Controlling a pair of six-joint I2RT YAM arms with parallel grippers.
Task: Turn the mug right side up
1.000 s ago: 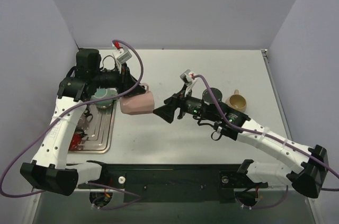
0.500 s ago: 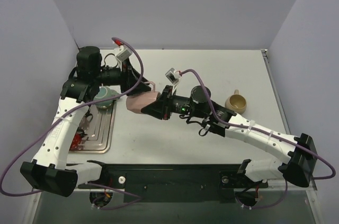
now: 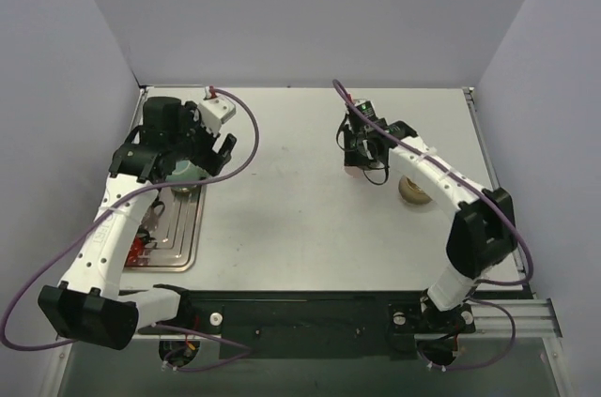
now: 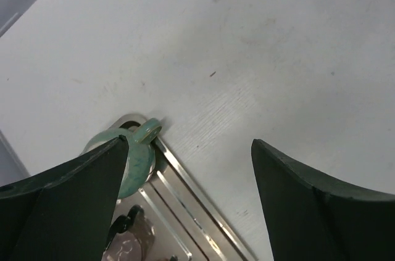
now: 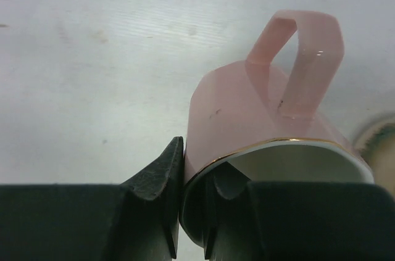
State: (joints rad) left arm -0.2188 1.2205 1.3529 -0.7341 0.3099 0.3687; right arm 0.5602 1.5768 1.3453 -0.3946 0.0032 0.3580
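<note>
Metal tray (image 3: pixel 178 233) lies along the left edge of the worktop (image 3: pixel 300 228), its long side running front to back. Something red (image 3: pixel 137 249) sits in its near half, too small to make out. A green mug (image 4: pixel 141 157) rests at the tray's far end, with its handle pointing out over the tray's rim toward the bare worktop.

The left gripper (image 3: pixel 212 148) hangs well above that far end. Its jaws are spread wide and nothing is between them. In the left wrist view its two dark fingers (image 4: pixel 74 193) frame the green mug's handle and the tray's corner, and they touch neither.

Right of centre, in the far half of the worktop, the right gripper (image 5: pixel 200 159) is clamped on the pink mug (image 5: pixel 259 113). One finger sits outside the wall and the other inside the gold-edged rim, pinching the wall between them. The mug's white-lined mouth faces the gripper and its base points away toward the worktop. Its handle (image 5: pixel 303 63) is on the side away from the pinch. Whether the base touches the worktop cannot be told.

A tan mug (image 3: pixel 414 192) sits just right of the pink mug, toward the right edge, partly under the right arm.
</note>
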